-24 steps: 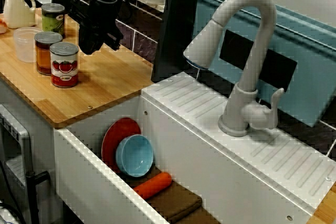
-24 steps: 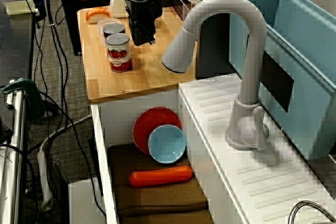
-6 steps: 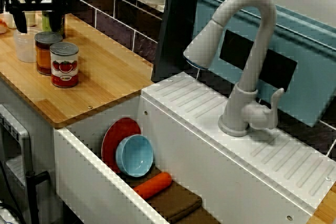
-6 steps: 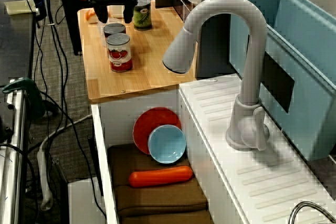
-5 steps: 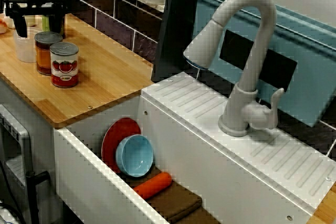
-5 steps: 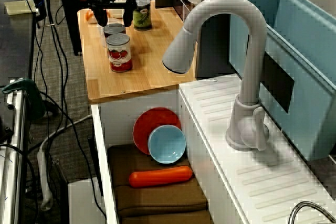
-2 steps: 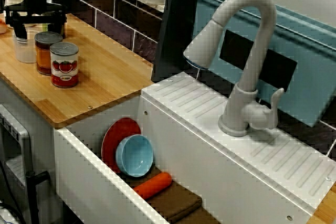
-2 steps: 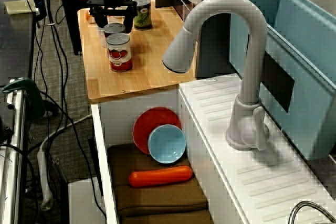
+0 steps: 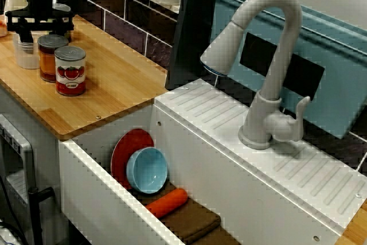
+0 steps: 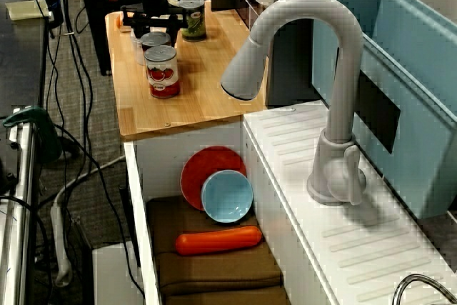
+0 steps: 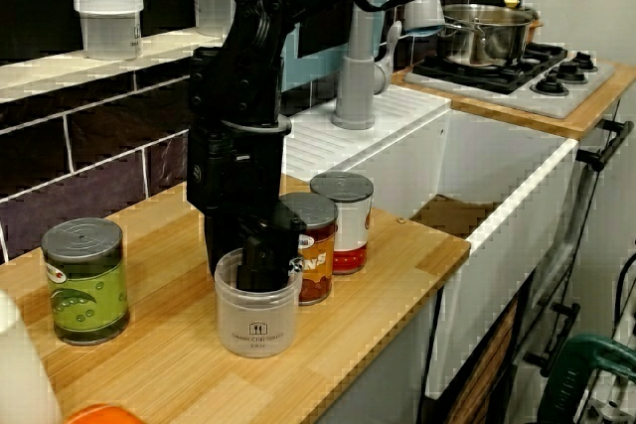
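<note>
hand (image 11: 238, 255) points down, spread; finger (image 11: 260, 263) inside clear cup (image 11: 256, 327)

- Clear plastic cup (image 11: 257, 320), view from the counter end: small printed cutlery emblem above two lines of tiny print, too small to read.
- Orange-label tin (image 11: 316, 263) just beside it: large white letters, cut off by the cup and blurred, not legible.
- Green-label tin (image 11: 87, 285): picture only, no words readable.
- Red tomato-label tin (image 9: 70, 73), view from the side: tomato picture, no legible text.
</note>
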Controlling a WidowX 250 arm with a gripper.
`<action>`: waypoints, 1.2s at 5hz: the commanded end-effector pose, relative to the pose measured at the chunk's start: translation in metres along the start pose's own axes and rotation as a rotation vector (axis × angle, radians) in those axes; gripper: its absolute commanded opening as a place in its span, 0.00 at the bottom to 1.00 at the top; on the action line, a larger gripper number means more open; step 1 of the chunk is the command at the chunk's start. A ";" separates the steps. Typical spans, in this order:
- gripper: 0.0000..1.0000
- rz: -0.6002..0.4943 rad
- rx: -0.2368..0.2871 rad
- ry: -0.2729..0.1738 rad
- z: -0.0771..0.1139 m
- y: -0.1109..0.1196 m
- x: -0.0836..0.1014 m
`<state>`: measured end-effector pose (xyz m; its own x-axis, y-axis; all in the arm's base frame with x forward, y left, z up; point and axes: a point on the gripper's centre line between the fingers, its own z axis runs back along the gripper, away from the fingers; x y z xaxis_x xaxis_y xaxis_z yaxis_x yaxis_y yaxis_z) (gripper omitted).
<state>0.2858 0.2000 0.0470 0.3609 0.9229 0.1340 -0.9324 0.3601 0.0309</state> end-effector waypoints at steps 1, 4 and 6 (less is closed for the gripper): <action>0.00 -0.007 -0.034 -0.016 0.017 0.002 0.011; 0.00 -0.233 -0.024 -0.073 0.044 -0.019 0.019; 0.00 -0.512 0.005 -0.183 0.057 -0.037 0.012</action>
<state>0.3236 0.1843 0.0765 0.7724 0.6085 0.1819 -0.6337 0.7577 0.1561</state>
